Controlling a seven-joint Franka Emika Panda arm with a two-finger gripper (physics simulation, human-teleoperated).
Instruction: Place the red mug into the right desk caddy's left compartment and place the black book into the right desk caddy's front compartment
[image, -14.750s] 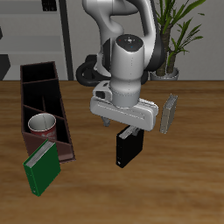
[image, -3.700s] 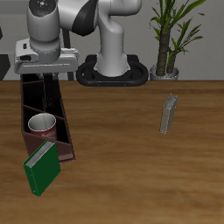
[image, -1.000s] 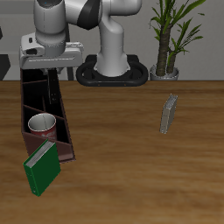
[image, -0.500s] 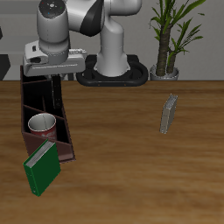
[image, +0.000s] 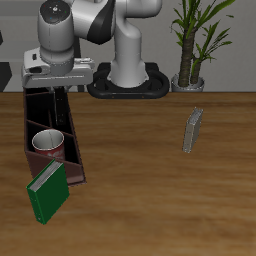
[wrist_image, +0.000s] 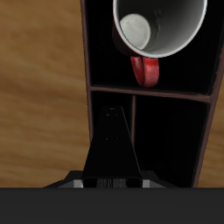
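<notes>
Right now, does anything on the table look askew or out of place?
The green book stands upright on its own in front of the caddy near the table's front edge. The thin grey book stands on end alone. The red mug sits upright inside the caddy.

Wooden table (image: 150, 200), potted plant (image: 192, 40) behind, dark shelving (image: 20, 30).

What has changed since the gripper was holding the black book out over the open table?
The gripper carried the black book back to the right desk caddy and now stands over its far end, the book down in a section. The red mug, green book and grey book stayed put.
</notes>
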